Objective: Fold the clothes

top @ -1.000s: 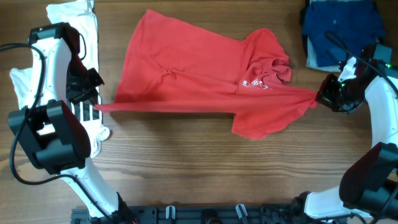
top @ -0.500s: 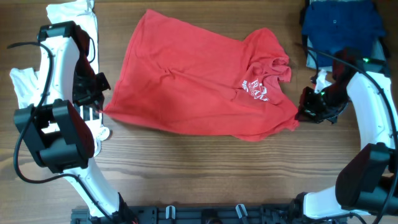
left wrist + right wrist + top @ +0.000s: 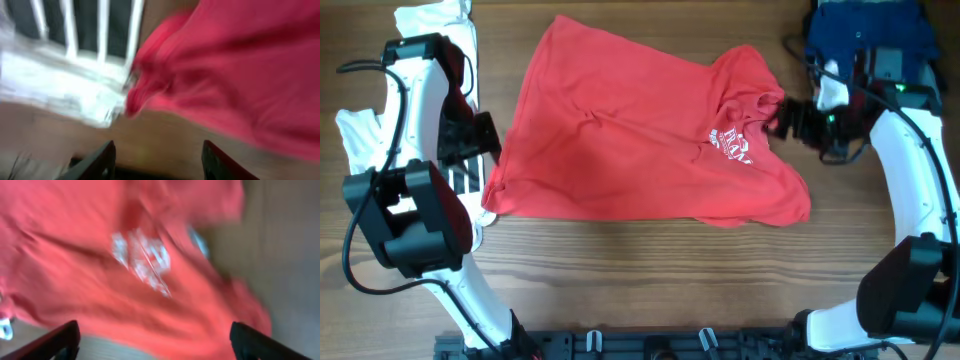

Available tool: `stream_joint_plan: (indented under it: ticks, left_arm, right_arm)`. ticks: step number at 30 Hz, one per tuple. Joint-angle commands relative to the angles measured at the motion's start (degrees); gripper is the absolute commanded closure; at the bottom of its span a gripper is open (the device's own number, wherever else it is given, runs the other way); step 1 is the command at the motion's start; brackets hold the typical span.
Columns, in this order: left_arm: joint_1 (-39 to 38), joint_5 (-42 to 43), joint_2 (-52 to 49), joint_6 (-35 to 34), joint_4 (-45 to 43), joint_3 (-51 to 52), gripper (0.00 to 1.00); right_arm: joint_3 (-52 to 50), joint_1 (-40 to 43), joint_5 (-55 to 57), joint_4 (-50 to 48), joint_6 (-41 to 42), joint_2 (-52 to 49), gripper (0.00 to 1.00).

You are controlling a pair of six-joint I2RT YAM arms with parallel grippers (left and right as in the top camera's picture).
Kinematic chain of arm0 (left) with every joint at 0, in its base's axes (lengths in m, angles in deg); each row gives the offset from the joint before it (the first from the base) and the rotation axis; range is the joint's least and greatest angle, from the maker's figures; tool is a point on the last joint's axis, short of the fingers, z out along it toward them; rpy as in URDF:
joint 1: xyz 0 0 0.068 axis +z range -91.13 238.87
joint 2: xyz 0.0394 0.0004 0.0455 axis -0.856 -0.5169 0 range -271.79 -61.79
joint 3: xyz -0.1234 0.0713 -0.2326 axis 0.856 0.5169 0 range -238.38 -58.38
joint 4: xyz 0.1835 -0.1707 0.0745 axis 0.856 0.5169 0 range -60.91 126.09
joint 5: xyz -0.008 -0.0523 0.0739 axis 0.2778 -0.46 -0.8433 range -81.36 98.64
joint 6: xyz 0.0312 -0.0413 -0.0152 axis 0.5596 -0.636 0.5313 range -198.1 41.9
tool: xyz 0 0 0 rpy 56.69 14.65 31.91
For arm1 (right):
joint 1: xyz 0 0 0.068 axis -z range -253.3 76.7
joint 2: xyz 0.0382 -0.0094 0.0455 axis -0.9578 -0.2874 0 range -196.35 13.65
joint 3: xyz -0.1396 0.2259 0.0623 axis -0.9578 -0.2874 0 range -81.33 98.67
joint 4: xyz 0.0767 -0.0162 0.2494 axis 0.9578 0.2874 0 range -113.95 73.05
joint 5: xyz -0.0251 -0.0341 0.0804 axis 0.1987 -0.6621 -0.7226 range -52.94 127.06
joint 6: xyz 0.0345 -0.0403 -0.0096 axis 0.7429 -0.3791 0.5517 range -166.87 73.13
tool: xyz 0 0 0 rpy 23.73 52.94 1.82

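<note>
The large red T-shirt point(image 3: 630, 140) lies spread out across the middle of the table, its white lettering point(image 3: 732, 145) facing up near the bunched collar. My left gripper point(image 3: 485, 135) stands open at the shirt's left edge, with only bare wood between its fingers point(image 3: 102, 160). The left wrist view shows the red hem point(image 3: 240, 75) beside the white T-shirt with black print point(image 3: 75, 75). My right gripper point(image 3: 780, 120) hovers wide open over the shirt's right side by the collar. Its fingertips point(image 3: 55, 340) frame red cloth point(image 3: 125, 290) and the lettering point(image 3: 142, 260), gripping nothing.
The white T-shirt point(image 3: 445, 30) lies along the left edge under my left arm. A folded dark blue garment point(image 3: 865, 35) sits on a lighter one at the back right corner. Bare wood runs along the front of the table point(image 3: 650, 280).
Both grippers opened and let go of the red shirt's stretched front edge, which dropped flat. The right gripper moved back and left to the collar. The left gripper barely shifted.
</note>
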Motion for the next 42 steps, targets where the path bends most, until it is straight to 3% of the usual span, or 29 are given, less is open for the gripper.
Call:
stream_joint_plan:
  ticks: [1, 7, 14, 24, 42]
  left_arm:
    - [-3.3, 6.4, 0.0, 2.5, -11.0, -3.7, 0.38]
    - [-10.4, 6.6, -1.6, 7.2, -41.8, -3.7, 0.05]
    - [-13.6, 5.3, -7.3, 7.8, -63.4, -3.7, 0.04]
    - [-14.2, 6.0, -18.9, 7.8, -80.1, -3.8, 0.09]
    - [-18.4, 6.3, -26.9, 14.5, -83.6, -3.8, 0.09]
  right_arm:
    - [4.6, -3.8, 1.6, -5.9, -0.2, 0.7, 0.0]
    - [9.8, -5.2, 4.9, -12.9, -0.8, -4.9, 0.0]
    - [9.8, -5.2, 6.4, -15.7, -2.1, -7.5, 0.0]
    - [9.8, -5.2, 7.8, -15.3, -3.4, -7.5, 0.0]
    - [9.8, -5.2, 7.7, -14.8, -3.2, -7.5, 0.0]
